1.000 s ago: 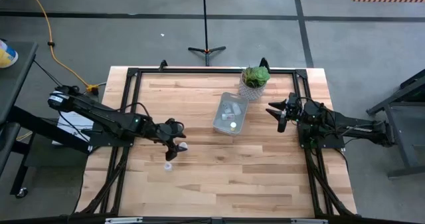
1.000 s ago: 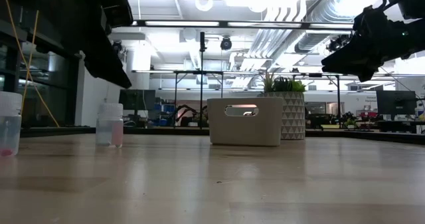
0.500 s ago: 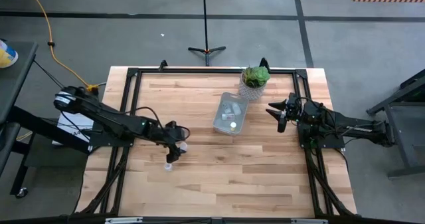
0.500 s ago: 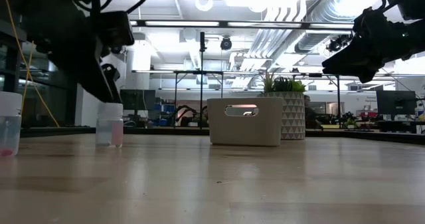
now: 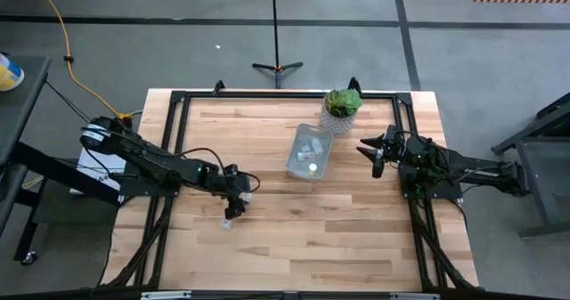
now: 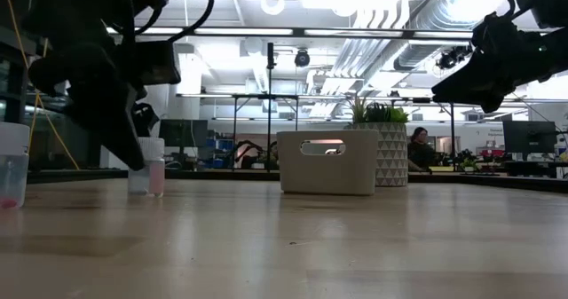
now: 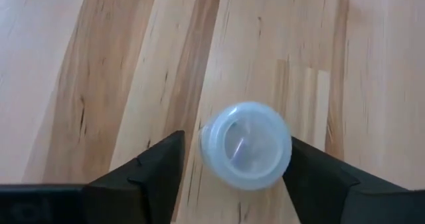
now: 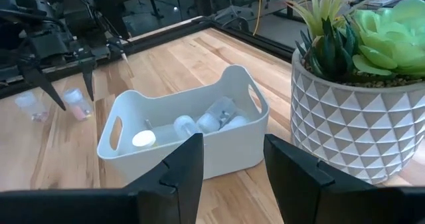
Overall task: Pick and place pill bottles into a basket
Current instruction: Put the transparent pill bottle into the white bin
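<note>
Left tool [image 7: 232, 167] open, straddling upright pill bottle [image 7: 246, 144], nothing gripped. Right tool [image 8: 232, 171] open, empty, near basket [image 8: 192, 141]. Risk: off-centre closure tipping bottle on table [image 7: 99, 64].

basket [image 5: 307, 154] top open | plant pot [image 5: 342, 108] just beside its far corner | bare table [image 5: 356, 229] nearside

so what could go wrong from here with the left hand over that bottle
1. The left hand is open with a finger on each side of the upright pill bottle, with small gaps; an off-centre descent could tip it.
2. A second bottle stands close by on the table, so the fingers might knock it.
3. The basket sits beside the plant pot, which could crowd the drop.
</note>
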Controlling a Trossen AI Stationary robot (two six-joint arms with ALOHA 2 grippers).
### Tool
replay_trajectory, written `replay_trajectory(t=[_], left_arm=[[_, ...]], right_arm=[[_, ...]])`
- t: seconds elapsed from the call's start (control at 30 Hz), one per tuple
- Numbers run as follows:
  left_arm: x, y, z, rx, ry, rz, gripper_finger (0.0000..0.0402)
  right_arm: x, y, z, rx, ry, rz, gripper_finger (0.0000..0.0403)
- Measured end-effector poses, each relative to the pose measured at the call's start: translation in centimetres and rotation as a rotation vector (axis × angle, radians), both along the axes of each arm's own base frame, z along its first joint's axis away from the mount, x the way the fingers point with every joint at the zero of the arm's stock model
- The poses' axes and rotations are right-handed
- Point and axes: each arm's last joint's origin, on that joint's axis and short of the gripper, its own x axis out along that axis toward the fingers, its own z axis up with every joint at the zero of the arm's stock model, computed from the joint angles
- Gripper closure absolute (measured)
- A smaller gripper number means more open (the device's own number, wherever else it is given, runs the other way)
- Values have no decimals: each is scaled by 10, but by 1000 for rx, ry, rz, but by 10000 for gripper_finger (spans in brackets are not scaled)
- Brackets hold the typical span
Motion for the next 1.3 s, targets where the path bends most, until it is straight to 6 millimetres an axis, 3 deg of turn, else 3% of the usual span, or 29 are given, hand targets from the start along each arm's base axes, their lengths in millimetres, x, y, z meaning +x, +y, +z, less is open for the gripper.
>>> replay_trajectory(t=[0.27,0.47,0.7,0.93,1.1,1.3], left_arm=[[3,0,0,-14,-20,25,202],[12,-1,9,0,-144,66,212],[42,2,61,179,-340,175,200],[66,38,100,194,-445,313,217],[76,67,98,148,-437,338,204],[98,74,82,140,-398,232,213]], right_arm=[[0,0,0,1,4,0,253],[-1,0,-2,1,18,-7,253],[-1,0,-2,2,26,-10,253],[-2,-1,-4,-7,46,-54,253],[-2,-1,-4,-9,45,-61,253],[-2,-1,-4,-9,45,-61,253]])
